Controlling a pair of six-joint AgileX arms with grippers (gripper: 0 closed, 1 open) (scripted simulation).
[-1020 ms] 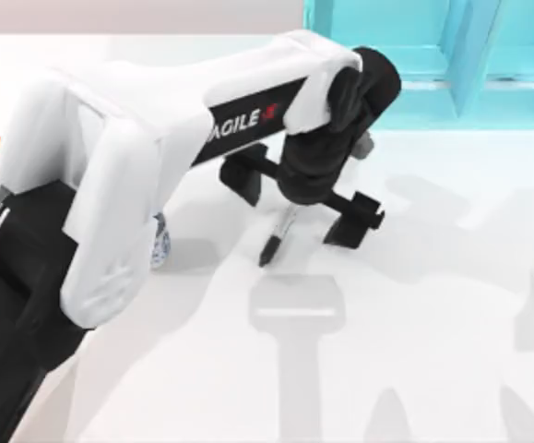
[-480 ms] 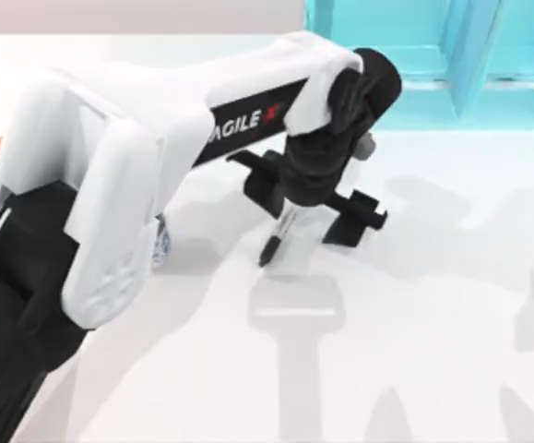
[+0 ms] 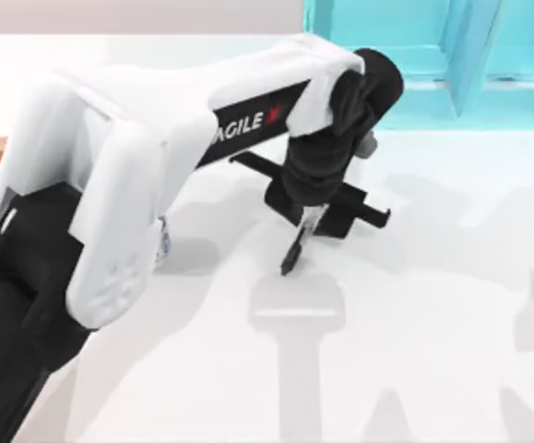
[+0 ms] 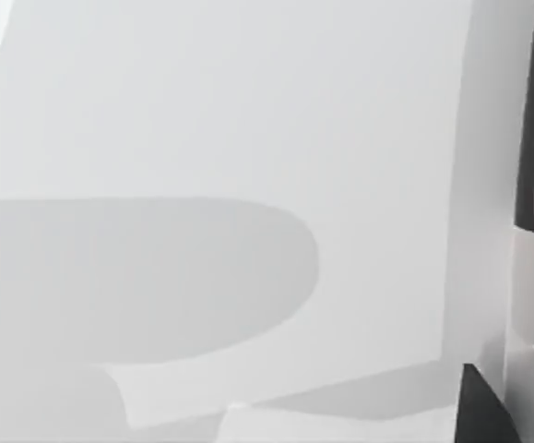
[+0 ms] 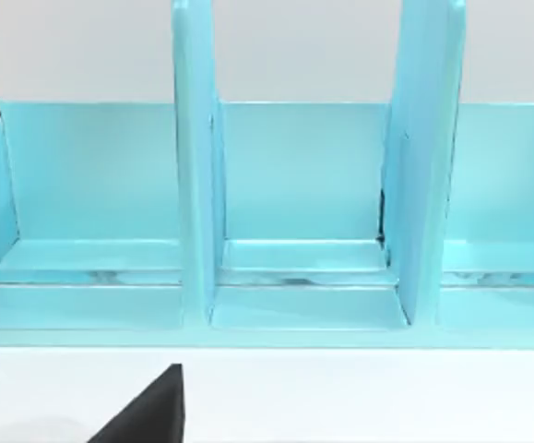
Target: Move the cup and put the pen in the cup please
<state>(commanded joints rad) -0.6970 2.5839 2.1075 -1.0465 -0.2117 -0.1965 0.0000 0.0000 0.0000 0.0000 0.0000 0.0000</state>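
- Black fingers of our left gripper (image 3: pixel 314 214) are clamping the pen (image 3: pixel 296 247), which is hanging tilted, tip down, over the table (image 3: pixel 414 351) centre.
- We are seeing the cup (image 3: pixel 160 244) peeking out beneath our left arm, left of the pen.
- Turquoise shelving (image 5: pixel 294 231) is filling the far right.

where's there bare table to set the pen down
Free: the white table toward the top view's right and near edge, past the pen tip, below the turquoise rack. Crowded: the left, where the left arm hangs over the cup. The left pincer grips the pen.
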